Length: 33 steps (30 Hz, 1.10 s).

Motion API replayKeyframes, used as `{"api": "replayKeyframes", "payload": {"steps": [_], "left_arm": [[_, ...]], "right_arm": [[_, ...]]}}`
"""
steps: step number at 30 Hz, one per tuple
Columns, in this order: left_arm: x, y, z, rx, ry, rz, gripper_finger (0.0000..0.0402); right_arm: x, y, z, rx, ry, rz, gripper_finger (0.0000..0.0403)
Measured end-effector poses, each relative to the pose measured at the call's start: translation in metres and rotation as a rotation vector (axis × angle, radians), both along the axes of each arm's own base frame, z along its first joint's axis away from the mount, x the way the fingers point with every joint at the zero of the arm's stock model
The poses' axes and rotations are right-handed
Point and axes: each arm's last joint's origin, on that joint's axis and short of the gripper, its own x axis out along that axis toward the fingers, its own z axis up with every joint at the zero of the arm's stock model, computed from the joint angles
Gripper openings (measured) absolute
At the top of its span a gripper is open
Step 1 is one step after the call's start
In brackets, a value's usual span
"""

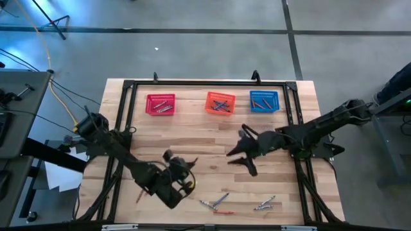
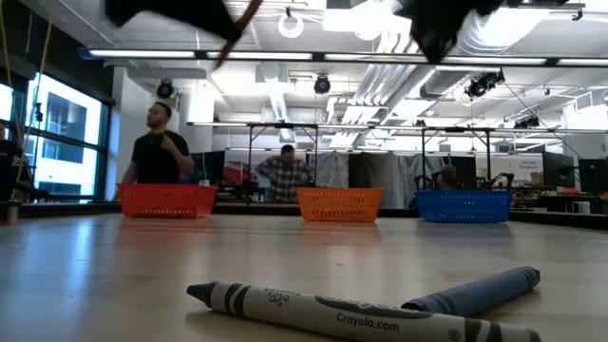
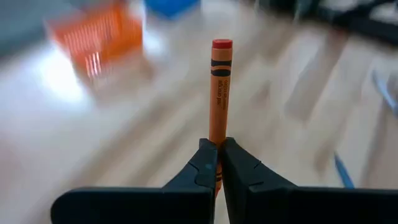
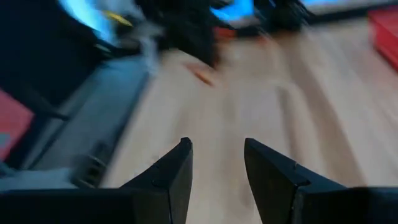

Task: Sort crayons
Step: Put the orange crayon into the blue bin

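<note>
My left gripper [image 3: 219, 163] is shut on a red-orange crayon [image 3: 219, 87]. It is held high above the near-left part of the table [image 1: 172, 158], and the crayon also shows at the top of the low view [image 2: 239, 32]. My right gripper [image 4: 216, 163] is open and empty above the table's middle right [image 1: 239, 160]. Several loose crayons lie flat near the table's front edge [image 1: 215, 203] [image 1: 264, 205]. Among them, close in the low view, are a grey crayon [image 2: 351, 317] and a bluish crayon [image 2: 477, 290]. My left gripper pinches the crayon's near end [image 3: 216, 135] between its two fingertips. The crayon runs on along the fingers and sticks out past their tips, toward the baskets at the far edge. It is lifted clear of the table.
A red basket [image 1: 160, 104], an orange basket [image 1: 219, 102] and a blue basket [image 1: 264, 101] stand in a row at the far edge, each with crayons inside. People stand in the room beyond the table [image 2: 160, 142]. A black frame [image 1: 205, 83] borders the tabletop.
</note>
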Motion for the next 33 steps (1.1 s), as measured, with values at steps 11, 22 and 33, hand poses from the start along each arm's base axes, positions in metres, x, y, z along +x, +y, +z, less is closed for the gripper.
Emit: {"api": "replayKeyframes", "payload": {"steps": [11,22,33], "left_arm": [[0.052,0.038,0.025,0.321,-0.077,0.009,0.0000],[0.076,0.057,0.043,0.346,-0.151,-0.068,0.0000],[0.077,0.049,0.047,0.296,-0.204,-0.175,0.0000]], "right_arm": [[-0.004,0.021,0.021,-0.161,-0.258,-0.217,0.0139],[-0.003,0.021,0.026,-0.186,-0.316,-0.206,0.0139],[-0.003,0.021,0.027,-0.228,-0.324,-0.201,0.0139]]}}
